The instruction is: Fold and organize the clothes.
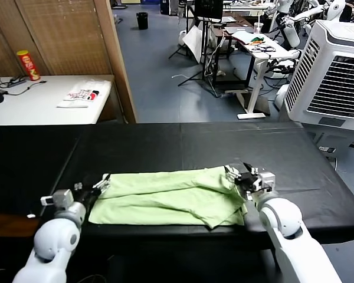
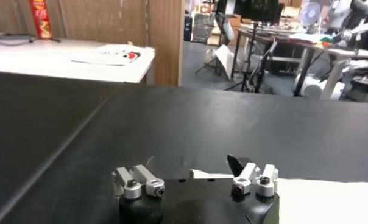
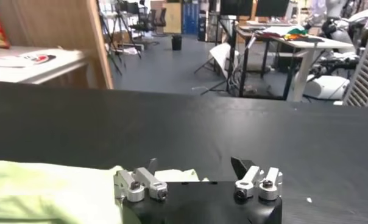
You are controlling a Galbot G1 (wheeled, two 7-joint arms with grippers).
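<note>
The pale green T-shirt (image 1: 168, 197) lies folded into a long band on the black table covering (image 1: 183, 141), stretched between the two pincers. The left gripper (image 1: 100, 187) sits at one end, jaws spread wide, holding nothing — the right gripper (image 1: 241, 177) likewise gapes empty at the other end.

Soft matt cloth T-shirt (image 1: 171, 197) lies on smooth black table covering (image 1: 183, 147).

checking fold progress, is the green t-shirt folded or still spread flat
Folded: the green T-shirt lies as a long doubled band with overlapping layers on the black table.
</note>
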